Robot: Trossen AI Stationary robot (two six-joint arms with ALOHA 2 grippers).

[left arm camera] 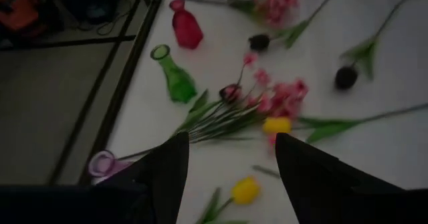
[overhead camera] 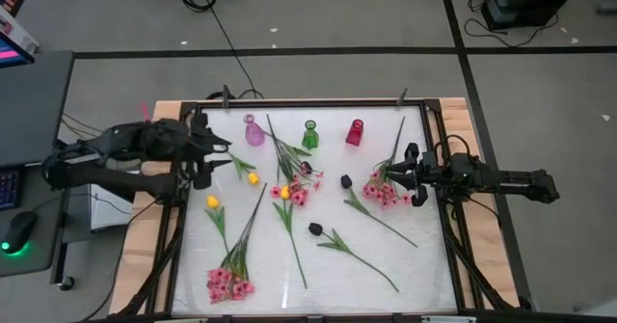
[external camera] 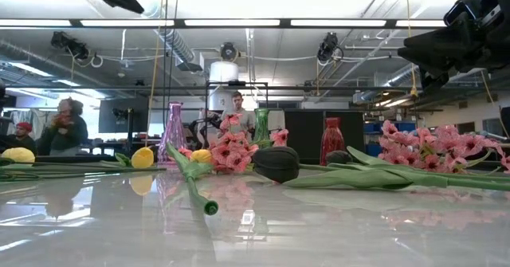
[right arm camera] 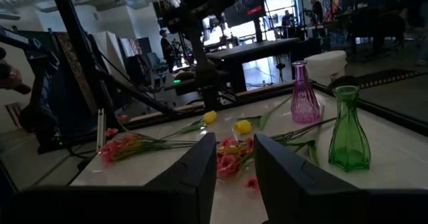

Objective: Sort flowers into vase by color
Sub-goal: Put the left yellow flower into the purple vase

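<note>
Flowers lie flat on the white table (overhead camera: pixel 386 265): yellow tulips (overhead camera: pixel 254 178) (overhead camera: pixel 212 201), dark tulips (overhead camera: pixel 345 180) (overhead camera: pixel 315 228), and pink sprays (overhead camera: pixel 228 284) (overhead camera: pixel 294 193) (overhead camera: pixel 386 193). Three vases stand upright along the far side: purple (overhead camera: pixel 254 130), green (overhead camera: pixel 309 135), red (overhead camera: pixel 355 132). My left gripper (overhead camera: pixel 207 156) hangs open above the table's left edge, tipped down toward the yellow tulips (left arm camera: pixel 276 125) (left arm camera: pixel 245 189), with nothing between its fingers (left arm camera: pixel 167 177). My right gripper (overhead camera: pixel 410 174) stands open and level at the right edge, above a pink spray, holding nothing.
A dark metal frame (overhead camera: pixel 183 217) rims the table. Long green stems (overhead camera: pixel 371 217) (overhead camera: pixel 294 246) cross the middle and near part of the table. People sit and stand in the room beyond the far edge (external camera: pixel 237 107). A desk with a mouse (overhead camera: pixel 17 231) stands to the left.
</note>
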